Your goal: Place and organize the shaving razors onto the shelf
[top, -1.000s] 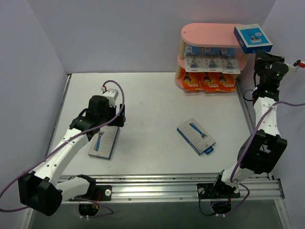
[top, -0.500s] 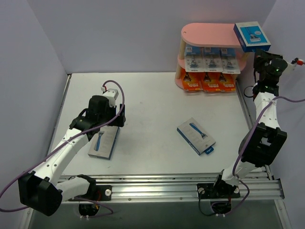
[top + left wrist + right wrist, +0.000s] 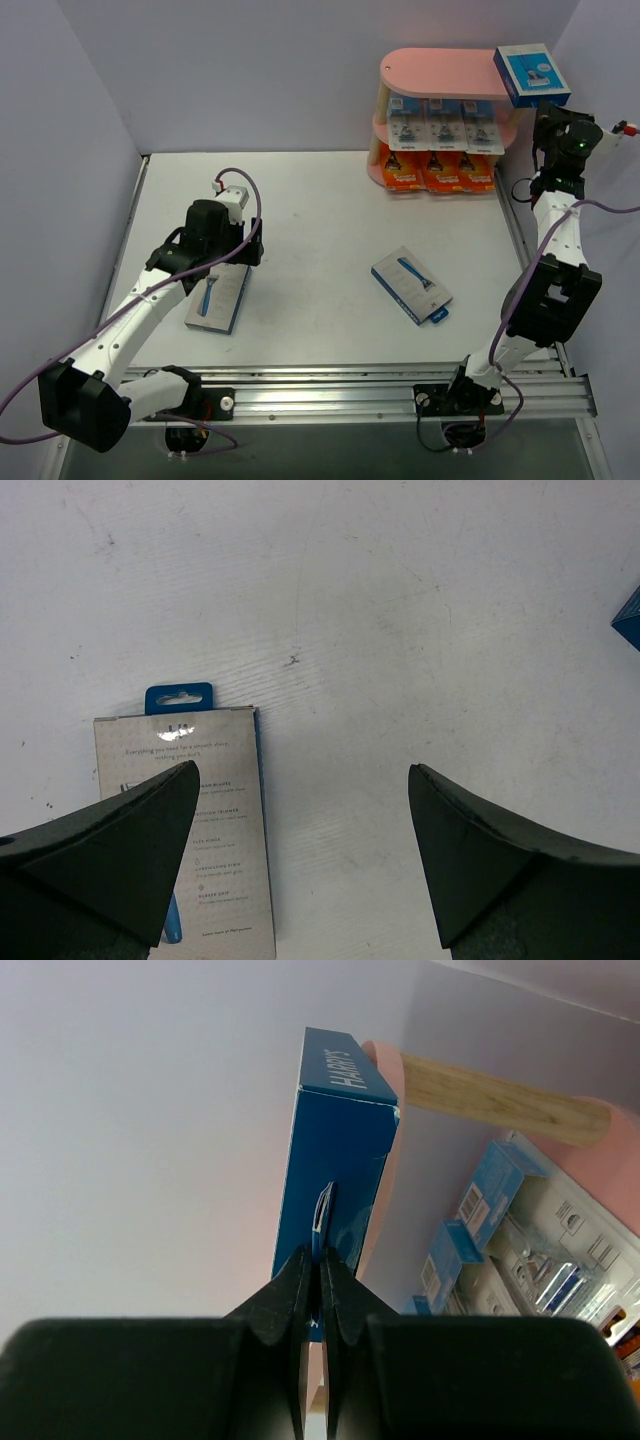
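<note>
The pink shelf (image 3: 440, 72) stands at the back right; white-blue blister cards (image 3: 444, 127) fill its middle tier and orange boxes (image 3: 443, 173) its bottom tier. My right gripper (image 3: 541, 103) is shut on the hang tab of a blue razor box (image 3: 531, 75), holding it at the right end of the top board; the box (image 3: 338, 1150) and shelf edge (image 3: 388, 1185) show in the right wrist view. My left gripper (image 3: 300, 810) is open, low over the table beside a grey razor box (image 3: 190, 810), which also shows in the top view (image 3: 220, 298). Another grey-blue box (image 3: 411, 284) lies mid-table.
The shelf's wooden post (image 3: 500, 1105) runs across the right wrist view. Purple walls close in the table on three sides, and a metal rail (image 3: 340, 392) runs along the near edge.
My right gripper has shifted the blue box slightly at the shelf's top board. The left arm has not moved.
</note>
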You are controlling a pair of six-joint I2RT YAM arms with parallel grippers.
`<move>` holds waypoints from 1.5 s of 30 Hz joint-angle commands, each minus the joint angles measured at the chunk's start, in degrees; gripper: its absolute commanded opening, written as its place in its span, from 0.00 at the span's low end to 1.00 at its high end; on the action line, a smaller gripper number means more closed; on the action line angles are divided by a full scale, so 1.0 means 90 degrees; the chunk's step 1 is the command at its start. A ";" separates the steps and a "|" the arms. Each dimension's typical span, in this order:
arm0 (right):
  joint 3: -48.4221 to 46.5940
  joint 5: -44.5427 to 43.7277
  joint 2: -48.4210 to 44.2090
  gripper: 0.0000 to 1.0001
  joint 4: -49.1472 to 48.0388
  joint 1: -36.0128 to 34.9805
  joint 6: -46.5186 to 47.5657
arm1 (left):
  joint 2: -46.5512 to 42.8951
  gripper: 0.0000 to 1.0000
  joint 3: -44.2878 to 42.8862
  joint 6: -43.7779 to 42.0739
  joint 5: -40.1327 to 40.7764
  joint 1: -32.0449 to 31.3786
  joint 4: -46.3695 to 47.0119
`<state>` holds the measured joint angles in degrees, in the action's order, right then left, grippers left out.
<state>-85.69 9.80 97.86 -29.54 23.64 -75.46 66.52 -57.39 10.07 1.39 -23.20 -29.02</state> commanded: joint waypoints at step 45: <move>-0.1377 0.0288 0.1109 0.42 -0.0292 -0.0185 -0.0102 | 0.0109 0.95 -0.0352 -0.0044 -0.0066 -0.0010 0.0011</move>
<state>-95.48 10.28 107.59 -30.55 22.39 -76.71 67.75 -58.00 10.04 1.37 -23.20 -29.43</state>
